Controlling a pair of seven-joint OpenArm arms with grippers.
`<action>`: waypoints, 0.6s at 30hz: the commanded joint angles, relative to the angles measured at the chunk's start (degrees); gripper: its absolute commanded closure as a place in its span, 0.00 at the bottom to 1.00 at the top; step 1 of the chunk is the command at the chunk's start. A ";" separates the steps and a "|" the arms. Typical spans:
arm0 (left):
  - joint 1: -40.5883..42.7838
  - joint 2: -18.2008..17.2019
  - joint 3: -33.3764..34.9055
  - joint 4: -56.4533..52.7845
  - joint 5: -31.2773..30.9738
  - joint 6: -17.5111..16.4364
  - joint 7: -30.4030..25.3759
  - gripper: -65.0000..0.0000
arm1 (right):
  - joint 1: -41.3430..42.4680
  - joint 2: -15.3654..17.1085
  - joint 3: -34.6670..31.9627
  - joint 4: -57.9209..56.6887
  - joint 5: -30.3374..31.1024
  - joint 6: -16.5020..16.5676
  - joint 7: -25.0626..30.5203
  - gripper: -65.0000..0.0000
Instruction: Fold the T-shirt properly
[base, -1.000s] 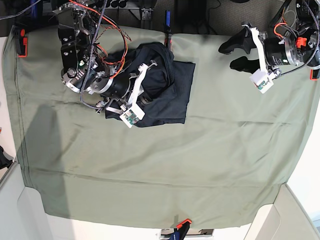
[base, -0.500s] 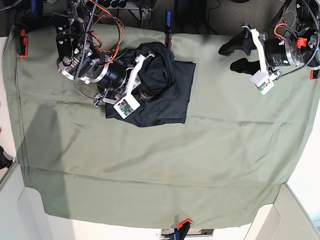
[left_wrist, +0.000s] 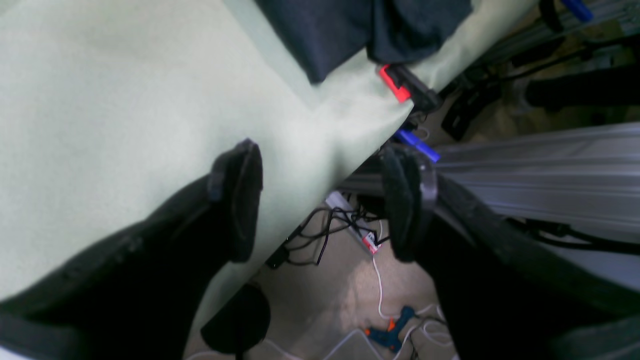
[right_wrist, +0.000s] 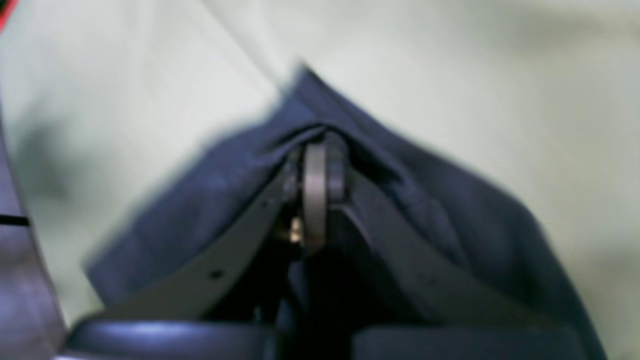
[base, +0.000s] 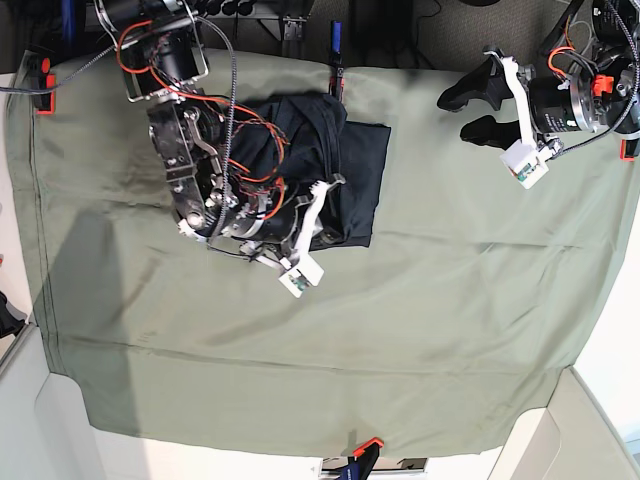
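Since the earlier frame the right gripper (base: 322, 232) has moved a short way from over the bundle's middle to its lower edge. Its jaws are closed on a fold of the T-shirt (base: 345, 160), though the blurred wrist view leaves the bite depth uncertain. The garment extends up and away from it. The left gripper (base: 478, 110) hangs wide open, empty, well apart.

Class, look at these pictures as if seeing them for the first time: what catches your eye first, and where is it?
A dark T-shirt, partly folded, lies at the far side of the olive-green cloth. The right gripper is shut on the T-shirt's fabric. The left gripper hangs open over the cloth's far edge, holding nothing.
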 joint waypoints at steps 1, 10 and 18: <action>-0.09 -0.81 -0.44 0.81 -1.20 -0.54 -0.81 0.39 | 2.78 -1.46 -0.07 -0.63 0.79 0.11 1.73 1.00; -0.09 -0.83 -0.44 0.81 0.09 -0.54 -0.81 0.39 | 9.51 -4.26 -0.50 -4.13 -1.86 -0.17 5.29 1.00; -0.09 -0.81 -0.42 3.54 -0.04 -0.54 -0.61 0.89 | 9.94 -1.51 9.60 -4.00 -6.12 -1.03 2.64 1.00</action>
